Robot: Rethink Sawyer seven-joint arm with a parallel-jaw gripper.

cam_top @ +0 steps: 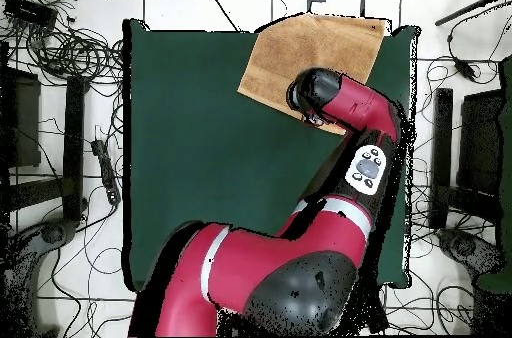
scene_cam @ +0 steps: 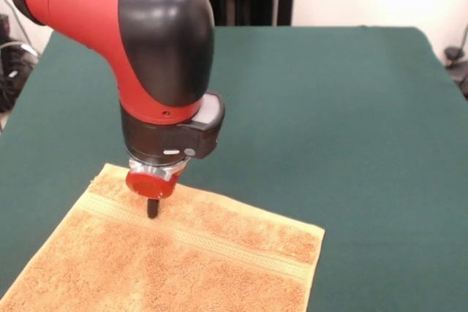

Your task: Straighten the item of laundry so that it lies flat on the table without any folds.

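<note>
Already the orange-tan terry hand towel (scene_cam: 175, 261) looks mostly spread on the green felt desk (scene_cam: 344, 107), lying at the desk's front corner in the front view, with its near part running out of the picture below; in the overhead view it sits at the top edge of the desk, toward the right, apparently reaching the desk's rim. The red and black arm comes down over the towel's far end, and the pincer (scene_cam: 152, 208) shows only as a single dark tip pressed onto, or just above, the woven stripe band (scene_cam: 219, 248), near the far left corner. Whether its fingers are apart, together or nipping a bit of pile I cannot tell, since the red wrist flange hides them. No clear fold shows in the part visible; the far edge looks slightly wavy near the left corner, possibly a small lifted lip. To do the step well, I judge the tip should keep light contact only, enough to drag terry without bunching it, and should move outward along the towel's own axis toward the nearest corner, not across the band, so loose cloth is pulled taut and not pushed into a ridge. Because the towel lies so close to the desk's rim, a pull toward that side risks sliding it over the rim.
</note>
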